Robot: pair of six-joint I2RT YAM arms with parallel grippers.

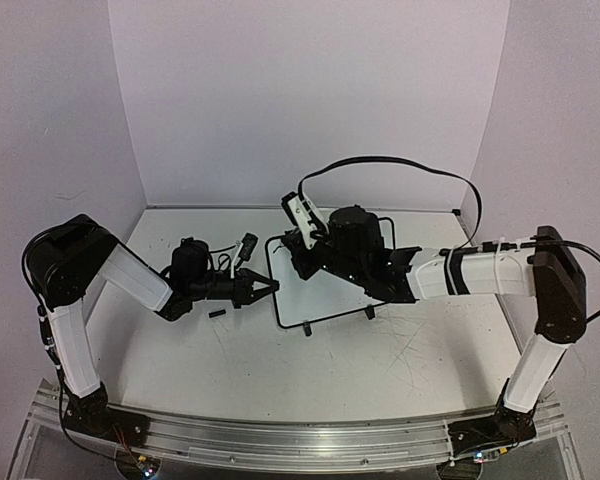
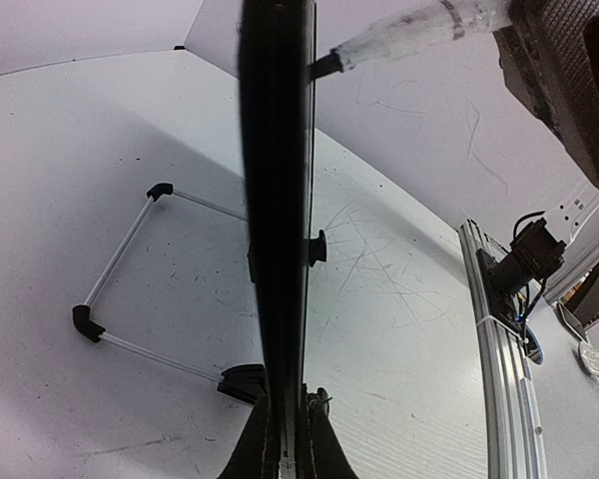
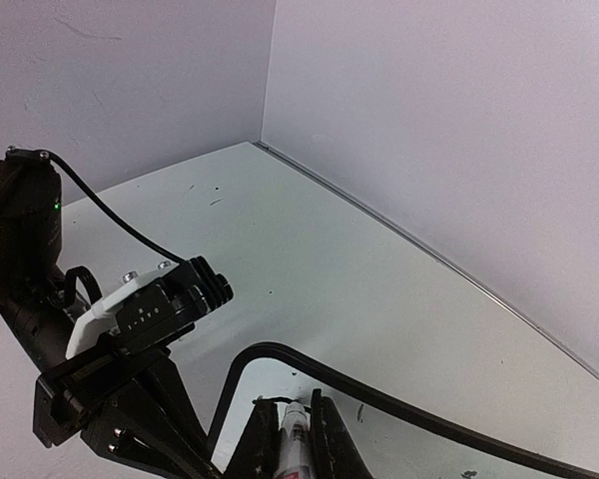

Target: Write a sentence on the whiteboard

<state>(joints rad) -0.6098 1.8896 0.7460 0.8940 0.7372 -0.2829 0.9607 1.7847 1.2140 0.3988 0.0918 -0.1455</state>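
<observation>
From above we saw the whiteboard (image 1: 325, 295) on the bench (image 1: 380, 380), with the left gripper (image 1: 263, 290) closed on its left edge and the right gripper (image 1: 300, 260) over its upper left corner. We made out no lettering on the part that showed. The left wrist view gave the board edge-on, clamped between that gripper's fingers, with a marker (image 2: 409, 28) tip meeting its face. In the right wrist view the right gripper was closed on the marker. We judged that hard pressing could shove the board out of its single edge grip or twist the marker, spoiling the strokes.
</observation>
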